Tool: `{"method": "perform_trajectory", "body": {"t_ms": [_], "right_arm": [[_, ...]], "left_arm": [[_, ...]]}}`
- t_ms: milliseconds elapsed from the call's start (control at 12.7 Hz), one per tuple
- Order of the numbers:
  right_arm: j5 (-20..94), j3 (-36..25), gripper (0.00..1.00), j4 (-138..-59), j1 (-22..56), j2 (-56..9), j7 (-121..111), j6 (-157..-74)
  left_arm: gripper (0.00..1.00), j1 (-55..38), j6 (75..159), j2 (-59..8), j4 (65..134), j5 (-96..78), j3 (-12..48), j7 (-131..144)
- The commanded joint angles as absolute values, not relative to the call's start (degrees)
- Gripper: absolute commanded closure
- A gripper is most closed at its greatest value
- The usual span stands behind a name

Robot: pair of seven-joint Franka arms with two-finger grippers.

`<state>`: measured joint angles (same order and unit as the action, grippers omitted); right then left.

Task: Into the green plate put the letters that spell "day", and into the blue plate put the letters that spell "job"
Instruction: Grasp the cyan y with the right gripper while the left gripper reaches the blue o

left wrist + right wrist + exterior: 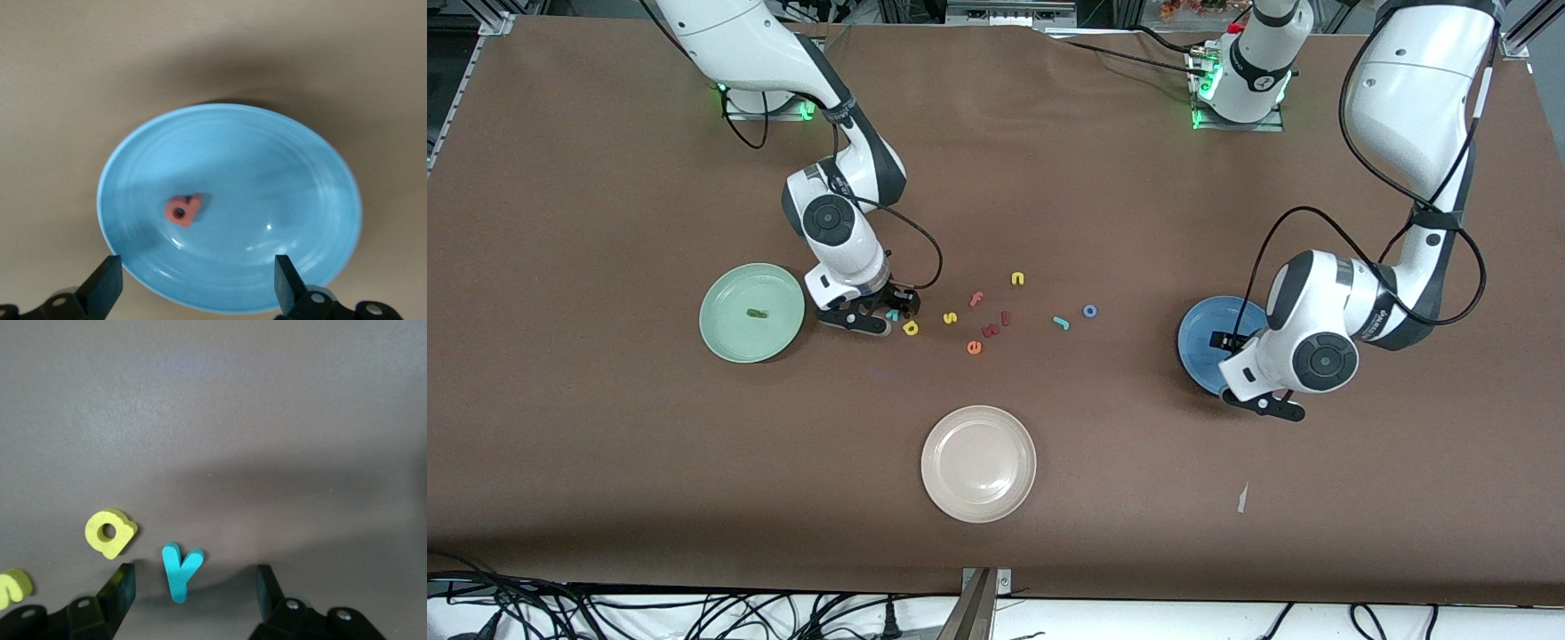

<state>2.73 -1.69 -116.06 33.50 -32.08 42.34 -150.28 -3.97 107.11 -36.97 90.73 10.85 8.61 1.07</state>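
Brown table; L wrist only: "b" in blue plate, both claws open.

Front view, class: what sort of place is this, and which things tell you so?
Probably a robotics lab. Two white arms are bolted to a table under a brown cover, cables trail along its edge, and foam letters such as the yellow "a" lie between coloured plates.

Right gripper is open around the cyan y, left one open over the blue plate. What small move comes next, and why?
Probably lower the right gripper a touch and close on the cyan y. Its open fingers straddle that letter on the table, the yellow a lies beside it, and only the dark d lies in the green plate. The left gripper moves open over the blue plate, red b inside.
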Motion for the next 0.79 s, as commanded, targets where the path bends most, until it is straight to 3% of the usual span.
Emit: {"method": "perform_trajectory", "body": {"t_ms": [0,236,552,709], "right_arm": [[2.4,-2.2,0.23,-115.9,34.2,-32.6,43.0,-151.1],[2.3,-2.2,0.37,-117.1,34.2,-32.6,42.7,-152.0],[2.2,-2.5,0.68,-117.1,34.2,-32.5,41.9,-152.1],[2.2,-2.5,0.86,-117.1,34.2,-32.5,41.9,-152.0]], "left_arm": [[0.00,-6.4,105.3,-35.5,89.9,11.1,10.6,1.6],[0.00,-6.5,105.0,-35.6,88.8,11.0,16.5,13.1],[0.00,-8.9,109.5,-36.8,89.7,10.8,20.3,30.1],[0.00,-10.2,114.9,-37.3,93.7,9.1,20.5,31.8]]}}
